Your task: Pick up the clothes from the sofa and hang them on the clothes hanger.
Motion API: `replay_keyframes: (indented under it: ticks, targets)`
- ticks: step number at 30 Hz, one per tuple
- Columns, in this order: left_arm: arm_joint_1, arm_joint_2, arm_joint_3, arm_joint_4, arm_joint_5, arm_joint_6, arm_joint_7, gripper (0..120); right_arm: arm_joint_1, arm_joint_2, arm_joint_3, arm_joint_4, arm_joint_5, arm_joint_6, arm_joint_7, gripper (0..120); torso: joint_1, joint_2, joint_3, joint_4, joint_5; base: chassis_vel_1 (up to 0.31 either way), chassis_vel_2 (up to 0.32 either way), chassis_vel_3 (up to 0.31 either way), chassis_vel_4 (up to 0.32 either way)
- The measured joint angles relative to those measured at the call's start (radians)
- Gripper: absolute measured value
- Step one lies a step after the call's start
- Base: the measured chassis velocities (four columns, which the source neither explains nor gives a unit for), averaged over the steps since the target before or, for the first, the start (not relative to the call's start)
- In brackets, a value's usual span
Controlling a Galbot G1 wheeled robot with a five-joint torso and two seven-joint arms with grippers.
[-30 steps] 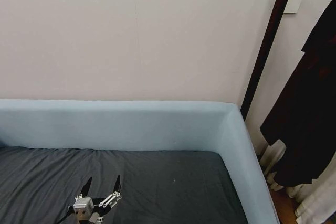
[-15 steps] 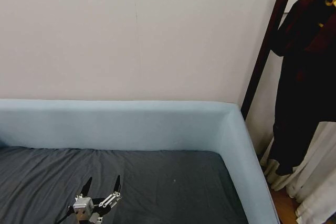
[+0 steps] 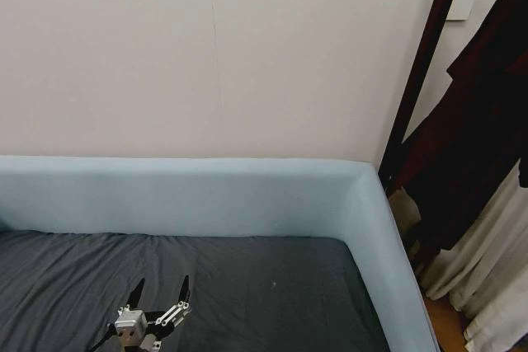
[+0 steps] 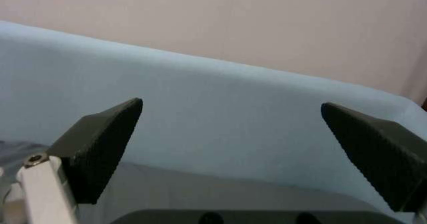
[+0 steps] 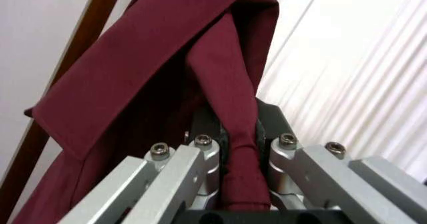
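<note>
Wall (image 3: 206, 55) pale and bare behind light-blue sofa (image 3: 247, 195) with dark grey seat cover. Past the sofa's right arm, white curtain (image 3: 495, 286) and dark wooden clothes hanger (image 3: 417, 80) pole, standing between sofa and cloth. Off the sofa, dark red garment (image 3: 478, 146) up beside the pole; swung wider than half a second ago, edge reaching the pole. Low over the seat, left gripper (image 3: 162, 284) unmoved, fingers (image 4: 100, 144) spread wide, holding nothing. Near the curtain, right gripper (image 5: 233, 129), fingers clamped on a fold of the garment.

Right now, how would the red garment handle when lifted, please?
Probably floppy: the red garment drapes in loose folds by the right gripper. Likely light, since a hanger carries it. The left gripper hangs over the sofa.
</note>
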State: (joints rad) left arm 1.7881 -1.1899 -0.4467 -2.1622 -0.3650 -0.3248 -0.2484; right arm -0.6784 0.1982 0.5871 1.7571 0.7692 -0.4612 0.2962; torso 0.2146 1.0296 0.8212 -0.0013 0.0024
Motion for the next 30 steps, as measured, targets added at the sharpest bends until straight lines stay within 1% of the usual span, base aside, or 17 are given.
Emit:
replay_keyframes:
  ticks: [6, 10, 11, 14, 22, 25, 30]
  targets:
    - [0.000, 0.000, 0.000, 0.000, 0.000, 0.000, 0.000, 100, 0.001, -0.005, 0.009, 0.035, 0.057, -0.059, 0.075, 8, 0.000, 0.000, 0.000, 0.0001, 0.0001, 0.000, 0.000, 0.000, 0.000]
    - [0.000, 0.000, 0.000, 0.000, 0.000, 0.000, 0.000, 100, 0.032, -0.006, 0.008, 0.064, 0.122, -0.118, 0.144, 8, 0.000, 0.000, 0.000, 0.0000, 0.0001, 0.000, 0.000, 0.000, 0.000]
    - [0.000, 0.000, 0.000, 0.000, 0.000, 0.000, 0.000, 100, 0.032, -0.006, 0.008, 0.064, 0.122, -0.118, 0.144, 8, 0.000, 0.000, 0.000, 0.0000, 0.0001, 0.000, 0.000, 0.000, 0.000]
    - [0.000, 0.000, 0.000, 0.000, 0.000, 0.000, 0.000, 100, 0.039, -0.014, 0.012, 0.092, 0.189, -0.153, 0.191, 8, 0.000, 0.000, 0.000, -0.0001, 0.0001, 0.000, 0.000, 0.000, 0.000]
    - [0.000, 0.000, 0.000, 0.000, 0.000, 0.000, 0.000, 100, 0.045, -0.010, 0.029, 0.156, 0.296, -0.164, 0.240, 8, 0.000, 0.000, 0.000, -0.0003, 0.0001, 0.000, 0.000, 0.000, 0.000]
    - [0.000, 0.000, 0.000, 0.000, 0.000, 0.000, 0.000, 100, 0.051, -0.005, 0.030, 0.174, 0.337, -0.189, 0.269, 8, 0.000, 0.000, 0.000, -0.0001, 0.0001, 0.000, 0.000, 0.000, 0.000]
    - [0.000, 0.000, 0.000, 0.000, 0.000, 0.000, 0.000, 100, 0.070, -0.003, 0.030, 0.186, 0.446, -0.234, 0.357, 8, 0.000, 0.000, 0.000, 0.0000, 0.0000, 0.000, 0.000, 0.000, 0.000]
